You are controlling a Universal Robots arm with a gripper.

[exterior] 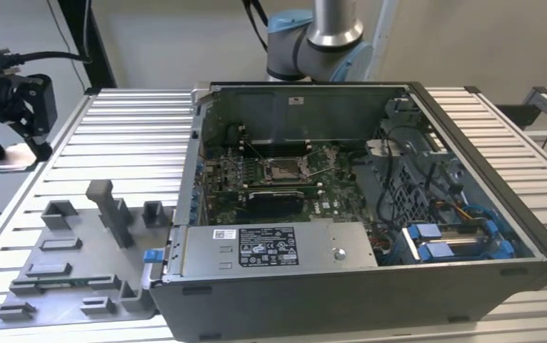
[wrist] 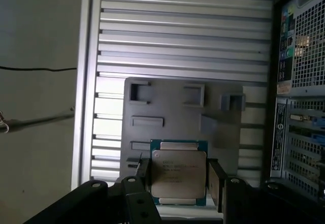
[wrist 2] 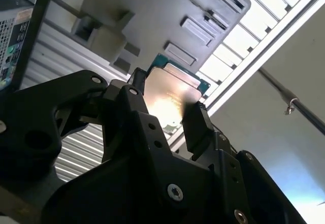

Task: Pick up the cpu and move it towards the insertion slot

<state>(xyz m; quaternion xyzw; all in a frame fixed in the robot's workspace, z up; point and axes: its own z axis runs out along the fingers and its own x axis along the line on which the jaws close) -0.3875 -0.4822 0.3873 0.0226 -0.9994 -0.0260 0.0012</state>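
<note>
The cpu [wrist: 179, 173], a silvery square chip on a green board, sits between the two black fingers [wrist: 217, 183] of my gripper [wrist: 179, 182], which is shut on it. In the second wrist view the cpu [wrist 2: 170, 99] glints in the same grip, held in the air above the grey tray [wrist 2: 152, 21]. In the exterior view my gripper [exterior: 11, 151] hangs at the far left, over the table's left edge. The insertion slot [exterior: 283, 169], a silver-framed socket on the green board, lies inside the open computer case, well to the exterior view's right of the gripper.
The grey plastic tray [exterior: 73, 286] with raised blocks lies on the ribbed metal table [exterior: 121, 136]. The open computer case [exterior: 350, 286] has tall side walls, a labelled power supply [exterior: 264, 246] and cables around the socket. The arm's base [exterior: 316, 43] stands behind the case.
</note>
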